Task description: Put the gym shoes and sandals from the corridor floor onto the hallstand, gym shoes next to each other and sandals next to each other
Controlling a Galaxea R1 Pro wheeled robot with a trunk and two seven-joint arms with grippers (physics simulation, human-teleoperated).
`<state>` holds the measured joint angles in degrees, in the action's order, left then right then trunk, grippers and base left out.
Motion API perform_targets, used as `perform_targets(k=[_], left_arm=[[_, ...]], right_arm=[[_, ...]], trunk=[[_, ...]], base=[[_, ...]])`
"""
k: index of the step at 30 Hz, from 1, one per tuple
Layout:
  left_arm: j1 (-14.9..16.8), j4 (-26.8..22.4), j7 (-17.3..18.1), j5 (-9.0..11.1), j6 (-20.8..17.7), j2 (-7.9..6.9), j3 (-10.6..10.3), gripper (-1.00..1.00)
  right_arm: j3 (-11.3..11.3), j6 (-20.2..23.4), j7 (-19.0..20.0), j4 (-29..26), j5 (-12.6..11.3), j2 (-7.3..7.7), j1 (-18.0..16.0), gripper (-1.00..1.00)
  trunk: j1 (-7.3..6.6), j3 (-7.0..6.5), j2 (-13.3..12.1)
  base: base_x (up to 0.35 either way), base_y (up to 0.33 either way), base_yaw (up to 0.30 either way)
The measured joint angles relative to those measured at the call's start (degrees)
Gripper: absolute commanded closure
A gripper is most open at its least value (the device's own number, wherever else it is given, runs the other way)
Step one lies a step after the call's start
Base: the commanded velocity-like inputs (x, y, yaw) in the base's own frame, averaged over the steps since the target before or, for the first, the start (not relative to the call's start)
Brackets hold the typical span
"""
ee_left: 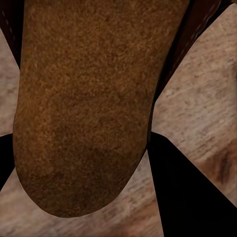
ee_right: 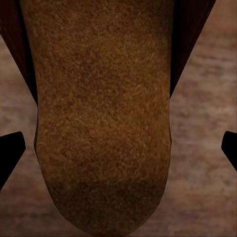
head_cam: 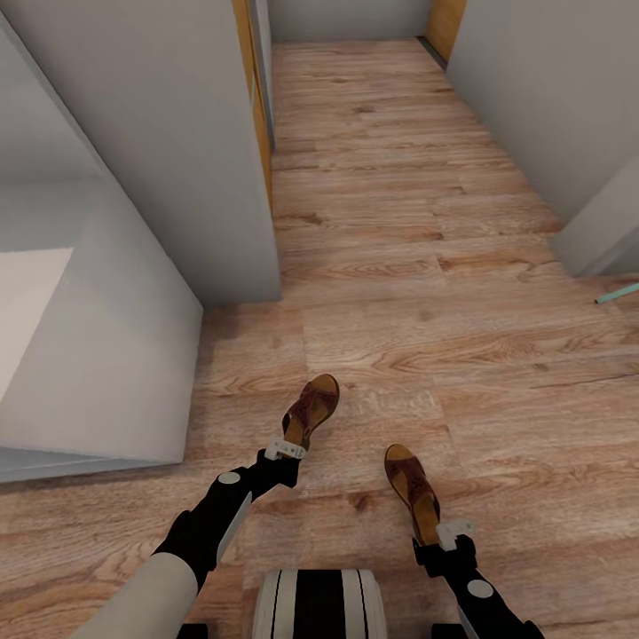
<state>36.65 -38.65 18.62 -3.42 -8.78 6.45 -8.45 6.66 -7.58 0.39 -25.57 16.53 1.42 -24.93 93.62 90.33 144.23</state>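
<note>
Two sandals (one per gripper): left gripper holding left sandal; right gripper open around right sandal

Both arms reached forward and down, black forearms angled inward. Left gripper was clamped on the heel of a sandal, pointing up-right. Right gripper was open around the heel of the other sandal, wrist low beside the trunk.
</note>
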Motion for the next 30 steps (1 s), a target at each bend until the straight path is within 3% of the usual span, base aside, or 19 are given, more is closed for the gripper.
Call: perform_targets(k=[1,2,30], left_arm=[[0.0,0.0,0.0,0.0,0.0,-0.01,0.0,1.0],[0.0,0.0,0.0,0.0,0.0,0.0,0.0,1.0],[-0.1,-0.8,-0.5,-0.1,0.0,-0.22,0.1,1.0]], right_arm=[[0.0,0.0,0.0,0.0,0.0,0.01,0.0,-1.0],[0.0,0.0,0.0,0.0,0.0,0.01,0.0,1.0],[-0.1,0.0,0.0,0.2,0.0,0.03,0.0,1.0]], trunk=[[0.0,0.0,0.0],[0.0,0.0,0.0],[-0.03,-0.22,0.0]], base=[[0.002,0.0,0.0],[0.001,0.0,0.0],[0.0,0.0,0.0]])
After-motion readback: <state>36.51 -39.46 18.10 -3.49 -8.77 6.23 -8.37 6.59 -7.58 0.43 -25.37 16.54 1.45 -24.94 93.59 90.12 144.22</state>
